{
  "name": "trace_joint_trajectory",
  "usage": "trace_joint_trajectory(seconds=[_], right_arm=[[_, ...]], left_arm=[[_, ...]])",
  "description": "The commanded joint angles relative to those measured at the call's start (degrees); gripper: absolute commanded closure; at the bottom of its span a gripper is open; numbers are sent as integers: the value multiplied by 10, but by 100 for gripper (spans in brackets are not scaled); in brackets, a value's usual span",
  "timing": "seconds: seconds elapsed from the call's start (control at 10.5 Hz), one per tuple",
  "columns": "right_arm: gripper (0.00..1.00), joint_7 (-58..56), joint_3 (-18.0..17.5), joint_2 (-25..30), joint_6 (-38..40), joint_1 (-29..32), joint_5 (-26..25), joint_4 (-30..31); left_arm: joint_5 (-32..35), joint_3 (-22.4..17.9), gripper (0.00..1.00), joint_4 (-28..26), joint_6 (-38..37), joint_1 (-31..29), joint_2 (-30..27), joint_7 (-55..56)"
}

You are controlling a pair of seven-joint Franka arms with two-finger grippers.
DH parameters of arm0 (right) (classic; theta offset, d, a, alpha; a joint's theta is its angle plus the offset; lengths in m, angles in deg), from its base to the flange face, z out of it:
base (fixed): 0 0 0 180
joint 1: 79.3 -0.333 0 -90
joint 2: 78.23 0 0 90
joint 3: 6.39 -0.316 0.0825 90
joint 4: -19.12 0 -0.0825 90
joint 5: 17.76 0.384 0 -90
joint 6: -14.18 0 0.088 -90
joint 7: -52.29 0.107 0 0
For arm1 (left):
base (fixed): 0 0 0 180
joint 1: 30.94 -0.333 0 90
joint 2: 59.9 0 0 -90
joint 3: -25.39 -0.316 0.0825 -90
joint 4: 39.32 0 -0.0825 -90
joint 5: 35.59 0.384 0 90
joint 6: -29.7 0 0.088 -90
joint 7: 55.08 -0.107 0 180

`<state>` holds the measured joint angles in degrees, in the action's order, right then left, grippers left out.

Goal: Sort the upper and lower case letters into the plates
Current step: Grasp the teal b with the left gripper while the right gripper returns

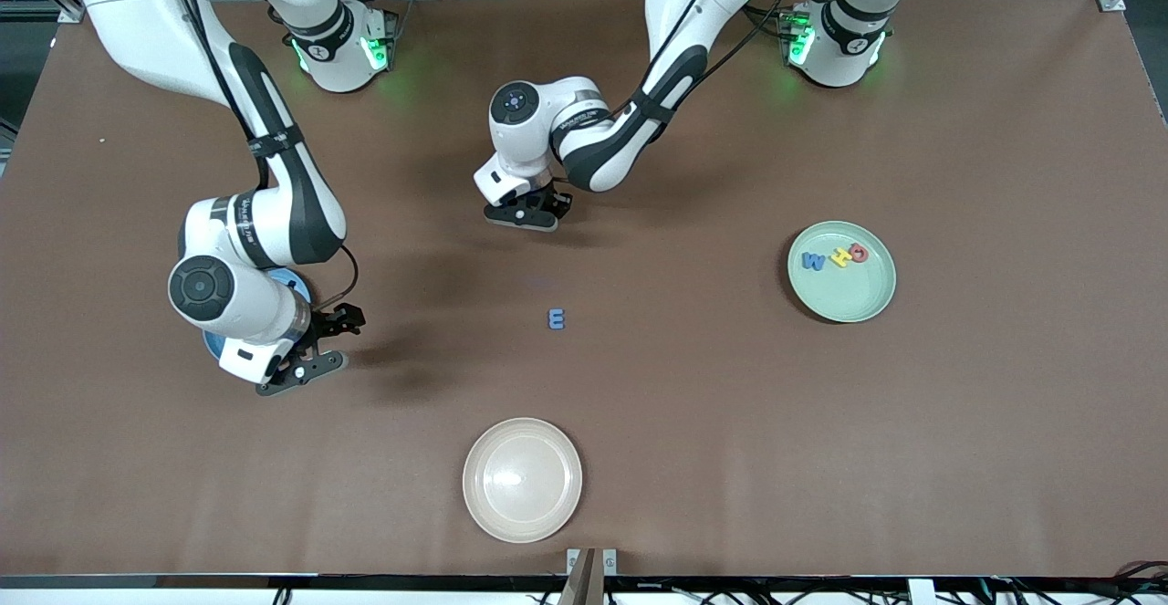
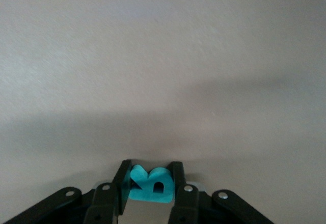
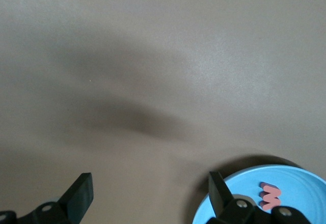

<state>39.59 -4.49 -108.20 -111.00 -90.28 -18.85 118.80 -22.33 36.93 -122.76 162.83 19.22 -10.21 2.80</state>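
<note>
A teal letter (image 2: 148, 186) is pinched in the left tool (image 2: 148, 183); the right tool (image 3: 147, 193) hangs spread wide.

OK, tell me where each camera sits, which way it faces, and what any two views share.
Front view: high across the table, facing both arms; shows the green plate, cream plate and blue E.
Left wrist view: on the left arm, looking down at the table past the left end effector, shut on a teal letter.
Right wrist view: on the right arm, past its open right end effector.
Shared: the blue plate, also in the front view.
</note>
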Motion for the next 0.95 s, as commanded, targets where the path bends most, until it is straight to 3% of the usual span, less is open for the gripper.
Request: trace_joint_trajectory(seconds=[0.0,0.29,0.57,0.86], right_arm=[[0,7,-1,-9,13,-1,1,-17],[0,32,-1,-11,12,-14,3,-19],[0,179,-1,-32,8,-75,6,-49],[0,317,-2,-79,7,-147,8,-112]], left_arm=[[-24,18,80,4,-59,-58,-27,-63],[-42,53,80,2,-156,-155,-68,-192],[-44,82,80,-8,-291,-271,-120,-369],[-43,82,80,-102,-333,-369,-186,-488]])
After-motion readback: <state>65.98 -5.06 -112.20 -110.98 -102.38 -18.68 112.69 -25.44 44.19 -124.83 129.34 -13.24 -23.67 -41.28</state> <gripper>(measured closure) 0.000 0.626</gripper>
